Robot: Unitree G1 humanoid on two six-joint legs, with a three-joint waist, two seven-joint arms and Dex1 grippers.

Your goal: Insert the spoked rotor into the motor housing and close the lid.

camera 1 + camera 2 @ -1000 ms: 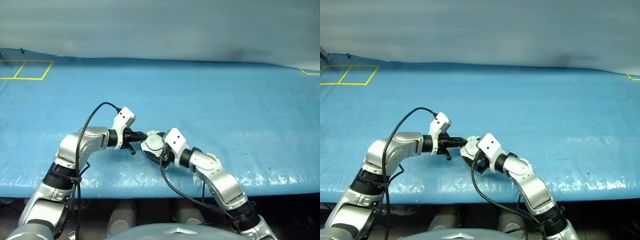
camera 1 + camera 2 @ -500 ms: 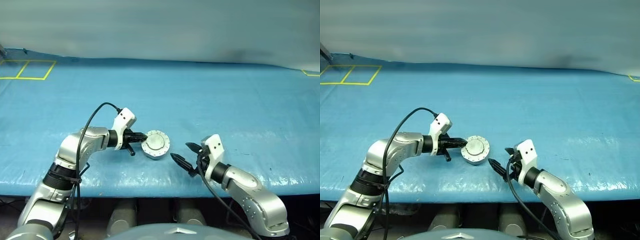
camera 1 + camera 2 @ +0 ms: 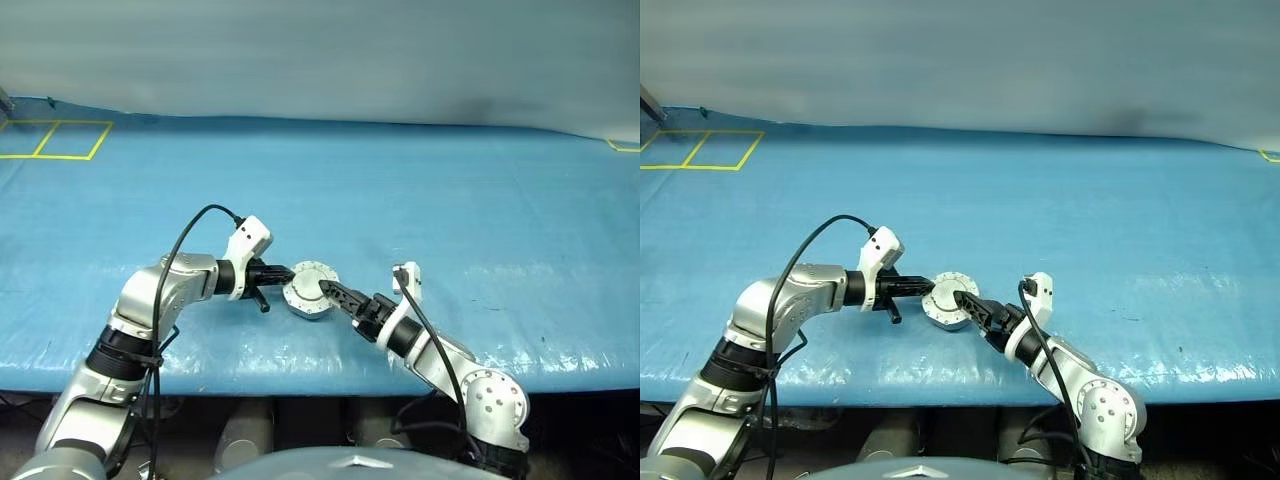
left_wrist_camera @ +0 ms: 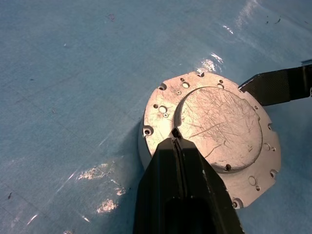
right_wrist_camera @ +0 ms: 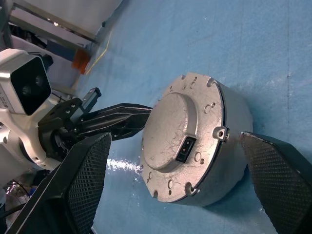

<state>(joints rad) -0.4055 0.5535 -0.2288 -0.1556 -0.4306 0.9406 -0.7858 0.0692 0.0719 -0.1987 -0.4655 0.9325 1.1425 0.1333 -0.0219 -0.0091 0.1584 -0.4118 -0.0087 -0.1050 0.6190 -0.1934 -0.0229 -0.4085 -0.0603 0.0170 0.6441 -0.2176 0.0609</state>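
The motor housing (image 3: 311,291) lies on the blue tarp with the lid (image 4: 214,129) shut flat on top, its plain scratched grey face up. The spoked rotor is hidden. My left gripper (image 3: 288,273) is shut with nothing between its fingers, and its tip rests on the lid's left side (image 4: 175,134). My right gripper (image 3: 332,295) is open and reaches in from the right. In the right wrist view its two fingers (image 5: 87,185) stand on either side of the housing's grey wall (image 5: 229,126) without touching it.
The blue tarp (image 3: 450,220) covers the table, whose front edge runs just behind my arms. Yellow tape squares (image 3: 50,140) mark the far left corner, and more yellow tape (image 3: 620,145) lies at the far right. A black cable loops off each wrist.
My right arm lifted off the housing, swung out right, rolled its wrist, then came back with open fingers around the housing's right side. The left gripper and housing stayed put.
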